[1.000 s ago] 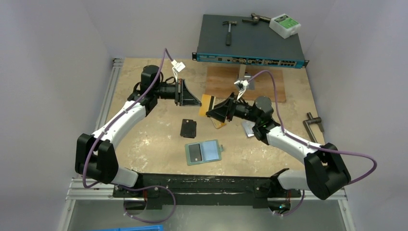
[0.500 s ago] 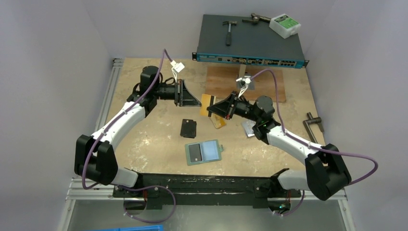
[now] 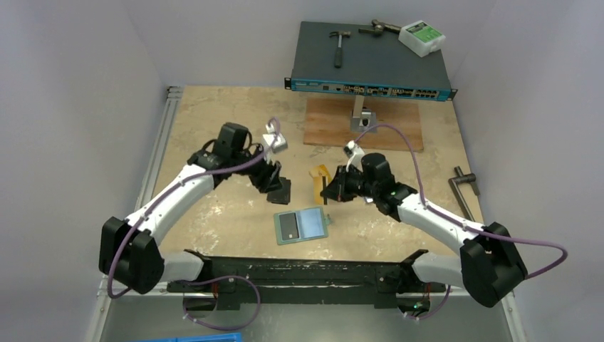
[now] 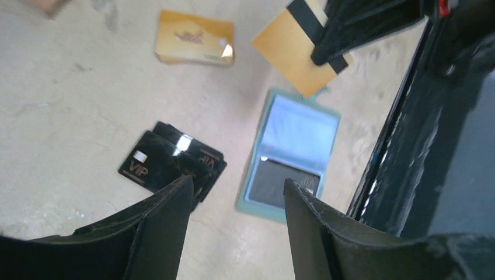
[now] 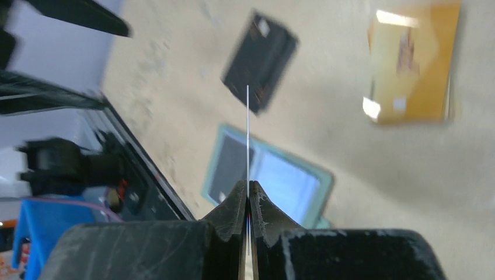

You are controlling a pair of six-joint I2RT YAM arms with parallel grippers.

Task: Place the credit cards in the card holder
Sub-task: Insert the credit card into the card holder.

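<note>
The card holder (image 3: 302,225) lies open on the table, teal with pale blue lining (image 4: 299,131) and a dark card in one pocket (image 4: 284,182). My right gripper (image 3: 329,187) is shut on an orange credit card (image 3: 318,187) with a black stripe (image 4: 290,51), held on edge above the holder's far side; in the right wrist view the card is a thin line (image 5: 247,131) between the shut jaws (image 5: 247,192). My left gripper (image 3: 273,181) is open and empty (image 4: 236,195) over black VIP cards (image 4: 169,164). Another orange card (image 4: 194,38) lies flat.
A network switch (image 3: 370,64) with hammers and a white box (image 3: 422,37) sits at the back. A wooden board (image 3: 335,125) with a metal bracket (image 3: 360,114) lies before it. A metal tool (image 3: 464,189) rests at the right edge.
The left gripper opened, let go of the orange card and swung down over the black cards. The right gripper shut on that card and carried it nearer the holder.
</note>
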